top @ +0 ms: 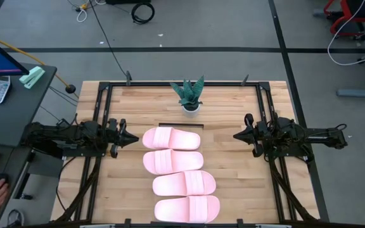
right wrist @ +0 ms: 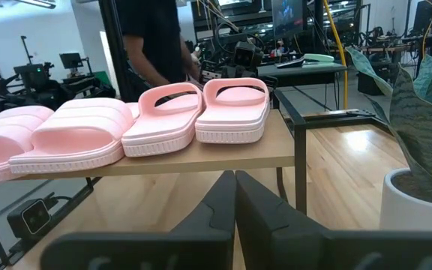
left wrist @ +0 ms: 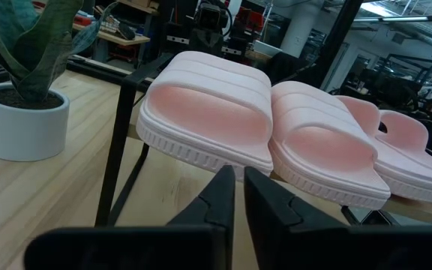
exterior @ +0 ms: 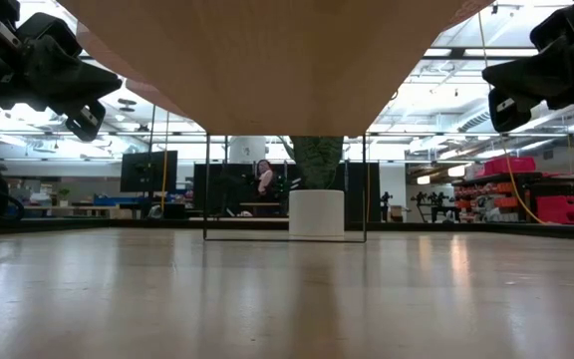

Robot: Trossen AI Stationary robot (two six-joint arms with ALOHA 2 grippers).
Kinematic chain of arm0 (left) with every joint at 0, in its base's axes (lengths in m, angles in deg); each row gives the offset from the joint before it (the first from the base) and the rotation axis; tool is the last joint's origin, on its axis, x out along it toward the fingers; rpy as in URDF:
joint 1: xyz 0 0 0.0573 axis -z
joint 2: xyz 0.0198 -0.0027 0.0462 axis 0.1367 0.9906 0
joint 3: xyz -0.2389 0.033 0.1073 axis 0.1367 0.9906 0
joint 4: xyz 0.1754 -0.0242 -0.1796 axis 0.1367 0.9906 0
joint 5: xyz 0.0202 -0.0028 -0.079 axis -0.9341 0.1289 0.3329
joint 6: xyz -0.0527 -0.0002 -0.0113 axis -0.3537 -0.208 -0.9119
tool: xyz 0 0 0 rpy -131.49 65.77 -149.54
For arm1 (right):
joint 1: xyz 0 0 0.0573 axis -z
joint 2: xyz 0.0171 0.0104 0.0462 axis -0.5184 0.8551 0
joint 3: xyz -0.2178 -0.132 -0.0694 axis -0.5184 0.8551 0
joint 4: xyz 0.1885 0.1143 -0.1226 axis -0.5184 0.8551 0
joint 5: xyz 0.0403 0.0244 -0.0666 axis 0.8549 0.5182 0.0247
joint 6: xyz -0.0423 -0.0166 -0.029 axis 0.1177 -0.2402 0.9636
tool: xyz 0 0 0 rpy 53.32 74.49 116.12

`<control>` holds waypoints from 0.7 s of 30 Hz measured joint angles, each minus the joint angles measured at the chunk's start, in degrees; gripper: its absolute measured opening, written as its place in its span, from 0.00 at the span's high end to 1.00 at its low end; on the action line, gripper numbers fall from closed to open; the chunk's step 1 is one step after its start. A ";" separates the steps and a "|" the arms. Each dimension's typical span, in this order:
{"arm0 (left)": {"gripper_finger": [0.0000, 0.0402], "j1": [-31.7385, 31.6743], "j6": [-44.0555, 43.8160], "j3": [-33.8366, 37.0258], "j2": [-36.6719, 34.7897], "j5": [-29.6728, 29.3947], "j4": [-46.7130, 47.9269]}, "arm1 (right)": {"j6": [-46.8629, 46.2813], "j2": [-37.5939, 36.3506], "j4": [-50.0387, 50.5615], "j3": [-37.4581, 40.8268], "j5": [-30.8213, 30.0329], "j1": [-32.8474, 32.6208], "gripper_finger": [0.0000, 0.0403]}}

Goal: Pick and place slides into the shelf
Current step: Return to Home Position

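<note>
All four slides (top: 172, 139) lie in a row on the shelf (right wrist: 276, 139), running from centre toward 6 o'clock, with the two nearer 6 set a little toward 3. My left end effector (top: 135, 137) hangs at 9 o'clock of the row, fingers all but pressed together on nothing. My right end effector (top: 236, 135) is at 3 o'clock, fingers pressed together and empty. I judge the risk to be on the left: those tips sit near the 12 o'clock slide, and a sloppy swing home could nudge that light foam off the narrow shelf.
</note>
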 joint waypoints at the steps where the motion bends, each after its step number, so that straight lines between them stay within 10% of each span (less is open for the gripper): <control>1: 0.91 -0.02 -0.02 0.00 0.00 -0.02 0.02 | 0.00 -0.02 0.00 0.00 0.02 0.00 0.96; 21: 0.93 -0.01 -0.04 0.00 0.01 -0.01 0.02 | 0.00 0.00 0.00 0.00 0.02 0.00 0.96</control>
